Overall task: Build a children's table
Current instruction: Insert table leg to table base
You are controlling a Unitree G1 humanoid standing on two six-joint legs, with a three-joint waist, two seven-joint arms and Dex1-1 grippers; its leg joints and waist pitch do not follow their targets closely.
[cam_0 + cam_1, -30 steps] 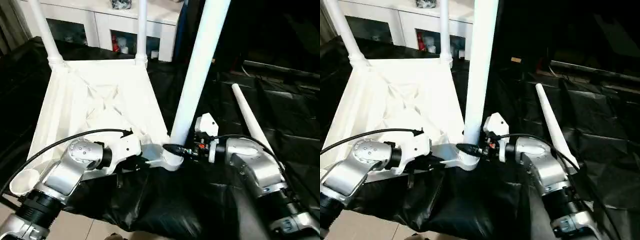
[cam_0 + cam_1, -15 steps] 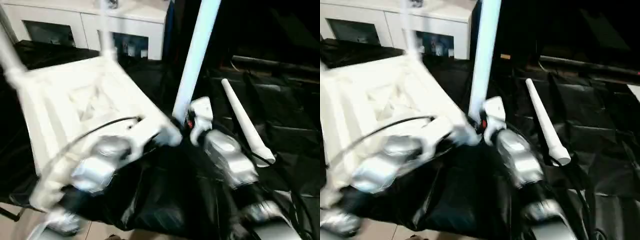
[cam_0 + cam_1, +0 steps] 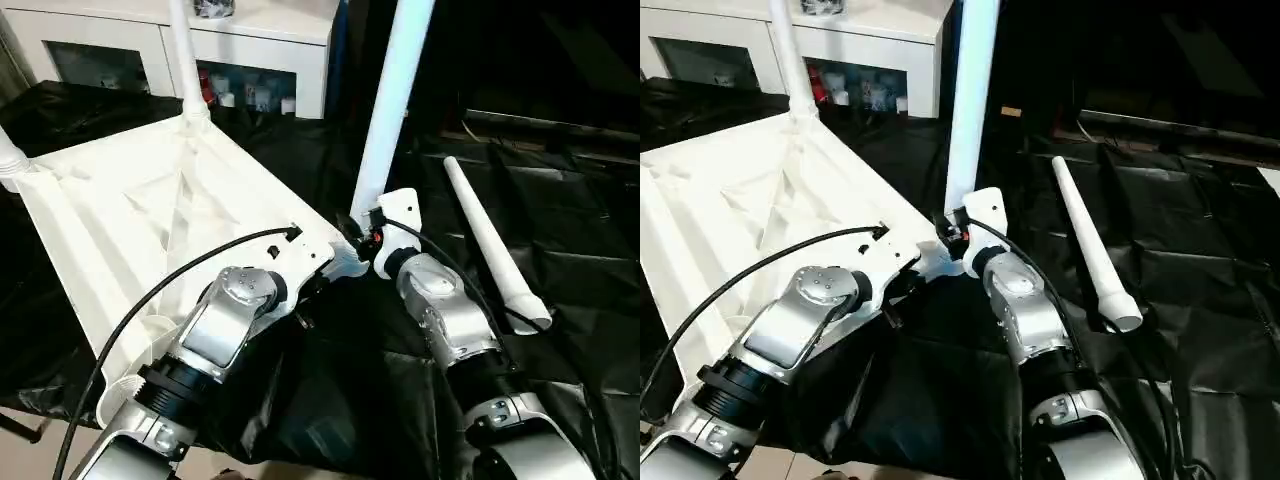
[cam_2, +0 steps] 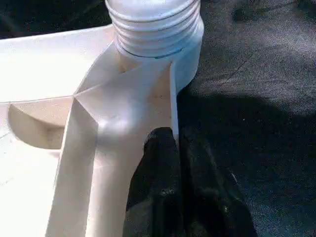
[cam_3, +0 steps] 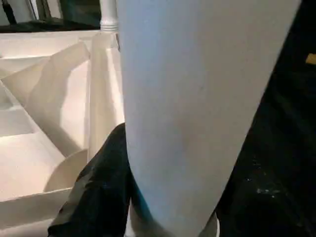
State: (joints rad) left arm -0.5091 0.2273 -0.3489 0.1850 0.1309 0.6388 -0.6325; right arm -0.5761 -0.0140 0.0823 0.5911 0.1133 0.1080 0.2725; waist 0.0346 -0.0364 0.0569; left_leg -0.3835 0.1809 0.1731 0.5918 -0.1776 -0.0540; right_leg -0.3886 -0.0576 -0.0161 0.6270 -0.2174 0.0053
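Tabletop [image 3: 150, 215] now swung round, left gripper [image 4: 173, 143] clamping its rim, right gripper [image 5: 148, 207] around one of four legs [image 3: 392, 100].

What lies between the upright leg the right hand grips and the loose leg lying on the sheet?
Bare black sheet separates the gripped leg from the loose leg; both eye views show nothing resting there.
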